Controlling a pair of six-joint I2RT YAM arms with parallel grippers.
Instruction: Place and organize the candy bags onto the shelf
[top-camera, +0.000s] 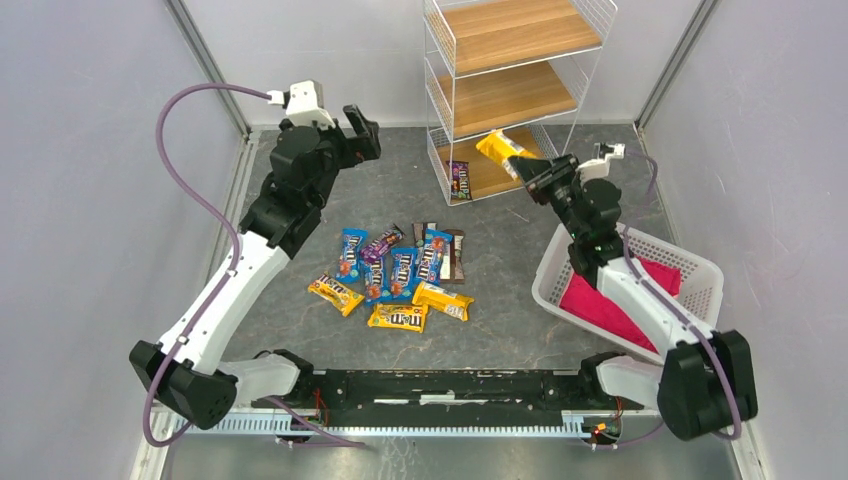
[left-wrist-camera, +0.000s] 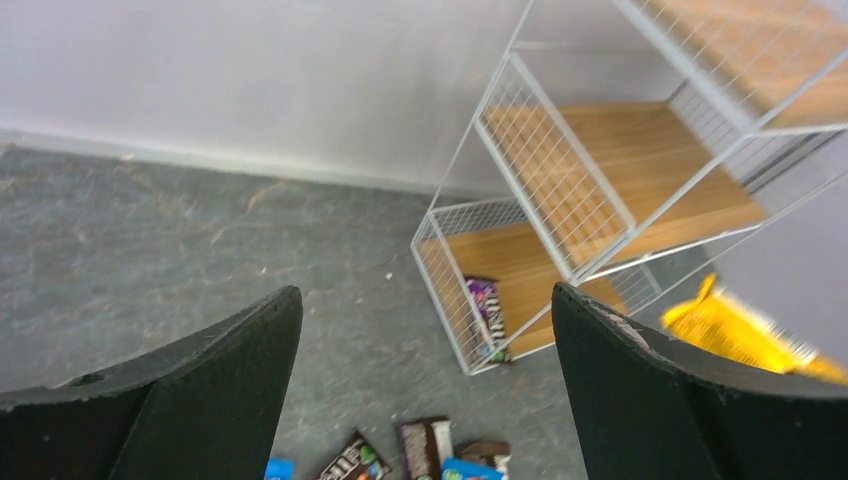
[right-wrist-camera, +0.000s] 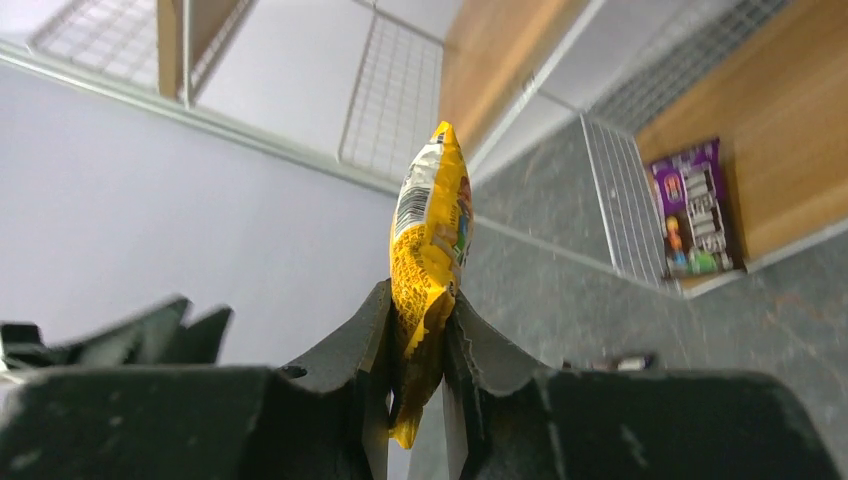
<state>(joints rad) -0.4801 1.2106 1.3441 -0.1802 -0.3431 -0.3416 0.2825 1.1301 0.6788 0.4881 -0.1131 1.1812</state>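
Note:
The shelf (top-camera: 505, 95) is a white wire rack with three wooden tiers at the back. One purple candy bag (top-camera: 459, 180) lies on its bottom tier, also seen in the left wrist view (left-wrist-camera: 488, 315) and the right wrist view (right-wrist-camera: 693, 208). My right gripper (top-camera: 530, 170) is shut on a yellow candy bag (top-camera: 500, 150) and holds it in the air at the front of the bottom tier; the bag stands up between its jaws (right-wrist-camera: 430, 250). Several yellow, blue, brown and purple candy bags (top-camera: 400, 275) lie in a pile on the grey table. My left gripper (top-camera: 362, 132) is open and empty, raised left of the shelf.
A white lattice basket (top-camera: 690, 265) with a pink cloth (top-camera: 620, 300) stands at the right, under my right arm. Grey walls and metal frame posts close in the back and sides. The arm bases and a black rail run along the near edge.

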